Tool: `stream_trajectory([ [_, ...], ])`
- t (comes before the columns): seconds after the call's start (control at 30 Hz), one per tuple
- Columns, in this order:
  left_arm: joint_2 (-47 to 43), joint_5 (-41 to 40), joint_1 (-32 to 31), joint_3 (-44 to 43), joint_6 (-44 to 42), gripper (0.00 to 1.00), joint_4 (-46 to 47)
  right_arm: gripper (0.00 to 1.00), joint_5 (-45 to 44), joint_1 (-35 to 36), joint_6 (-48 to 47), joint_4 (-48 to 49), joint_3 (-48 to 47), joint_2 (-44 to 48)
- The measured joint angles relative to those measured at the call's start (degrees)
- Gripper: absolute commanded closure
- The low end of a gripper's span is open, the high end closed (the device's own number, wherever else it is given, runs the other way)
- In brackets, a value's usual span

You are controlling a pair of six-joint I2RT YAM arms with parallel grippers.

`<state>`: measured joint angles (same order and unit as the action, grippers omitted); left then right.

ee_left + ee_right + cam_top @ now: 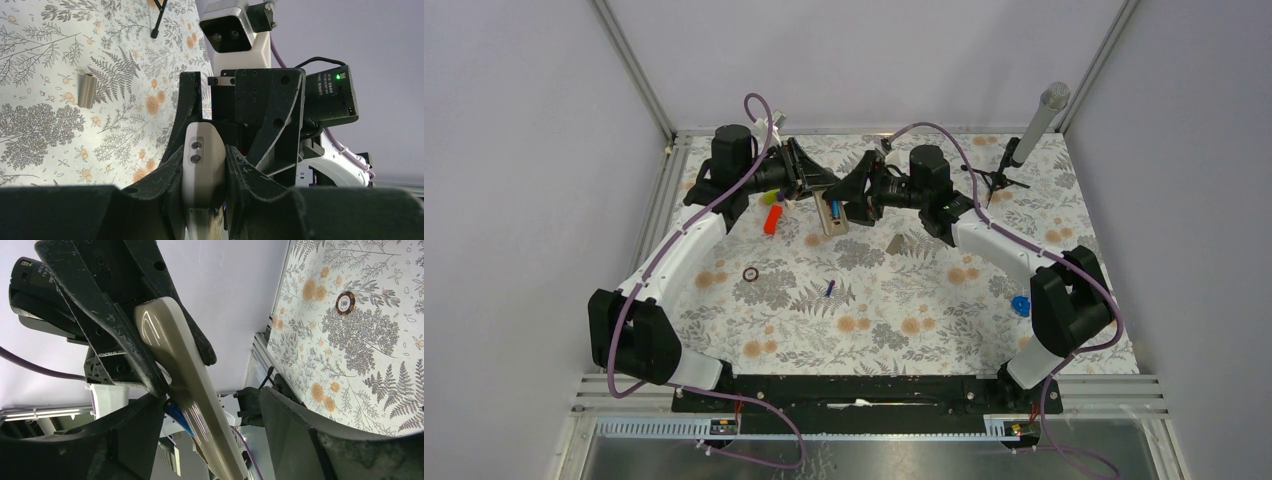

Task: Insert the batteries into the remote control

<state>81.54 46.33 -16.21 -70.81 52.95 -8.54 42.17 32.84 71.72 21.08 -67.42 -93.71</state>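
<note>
My left gripper [809, 182] is shut on one end of the remote control [832, 213] and holds it above the far middle of the table. In the left wrist view the remote's rounded end [202, 165] is clamped between my fingers. One blue battery [835, 208] sits in the remote's recess. It also shows in the right wrist view [177, 415], between the remote [185, 375] and one finger [125, 440]. My right gripper [856, 195] is open around the remote, its other finger apart from it. The second battery [830, 288] lies on the table.
The grey cover piece [896, 243] lies just right of the remote in the top view, but left of it in the left wrist view [86, 90]. An orange-red block [772, 220], a poker chip [750, 274], a blue lumpy object [1021, 305] and a microphone on a stand [1034, 125] are on the table.
</note>
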Motion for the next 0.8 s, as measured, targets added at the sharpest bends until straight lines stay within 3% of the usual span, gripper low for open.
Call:
stream_trajectory([
  [0.2, 0.0, 0.0, 0.0, -0.6, -0.2, 1.00, 0.0, 0.08, 0.6, 0.0, 1.8, 1.6, 0.2, 0.0],
  [0.4, 0.0, -0.2, 0.0, -0.6, -0.6, 1.00, 0.1, 0.02, 0.9, -0.3, 8.0, 10.6, 3.4, 0.0],
  [0.63, -0.1, -0.3, 0.0, -0.1, -0.3, 1.00, 2.5, 0.03, 0.7, -0.7, 14.8, 17.7, 6.3, 0.2],
  [0.8, -0.2, -0.3, 0.0, 0.8, 0.4, 1.00, 4.5, 0.12, 0.3, -1.0, 19.9, 21.3, 8.5, 0.4],
])
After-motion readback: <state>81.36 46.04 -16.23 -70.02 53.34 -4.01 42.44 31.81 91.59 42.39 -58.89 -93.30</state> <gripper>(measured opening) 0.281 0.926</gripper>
